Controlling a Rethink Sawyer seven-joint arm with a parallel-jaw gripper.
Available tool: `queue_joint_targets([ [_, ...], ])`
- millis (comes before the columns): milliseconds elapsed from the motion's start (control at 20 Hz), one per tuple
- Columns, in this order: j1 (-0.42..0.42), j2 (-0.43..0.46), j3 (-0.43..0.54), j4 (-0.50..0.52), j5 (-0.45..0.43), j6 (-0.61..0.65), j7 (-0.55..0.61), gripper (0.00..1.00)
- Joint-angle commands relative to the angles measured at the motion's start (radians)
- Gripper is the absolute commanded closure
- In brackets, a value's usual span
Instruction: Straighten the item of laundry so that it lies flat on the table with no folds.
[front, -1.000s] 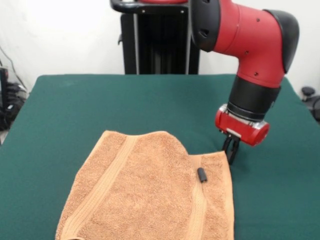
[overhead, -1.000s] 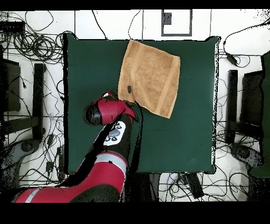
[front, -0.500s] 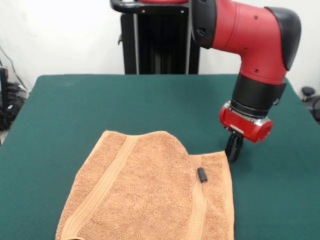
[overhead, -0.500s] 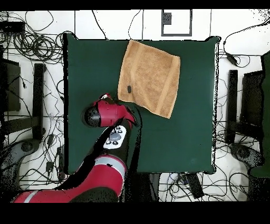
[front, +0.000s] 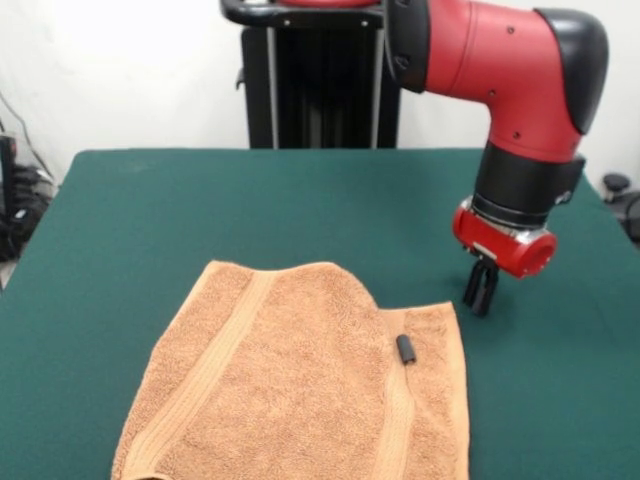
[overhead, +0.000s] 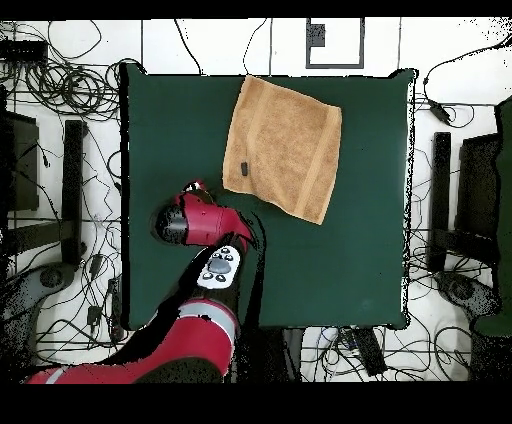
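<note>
While the towel (front: 300, 380) lies on the green table (front: 250, 200), the jaws hang together beside it.

We count one towel (front: 300, 385), lying toward the near edge of the one green table (front: 250, 205). Two woven bands run across the towel, one near each end. One small dark piece (front: 405, 349) sits on the towel by its right band; we think it may be a tag, but cannot tell. One arm (front: 500, 70) carries one gripper (front: 483, 296).
</note>
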Motion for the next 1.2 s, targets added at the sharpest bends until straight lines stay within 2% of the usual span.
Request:
queue_joint_targets([
  [50,0.059,0.047,0.119,0.109,0.091,0.135,0.196,1.0],
  [350,0.129,0.079,-0.086,-0.032,0.075,0.19,0.164,1.0],
  [450,0.111,0.081,-0.142,-0.101,0.047,0.227,0.118,1.0],
  [550,0.056,0.08,-0.159,-0.188,0.015,0.282,0.047,1.0],
  [850,-0.137,0.107,-0.042,-0.411,-0.05,0.406,-0.124,1.0],
  [1200,-0.253,0.23,0.016,-0.721,-0.119,0.553,-0.202,1.0],
])
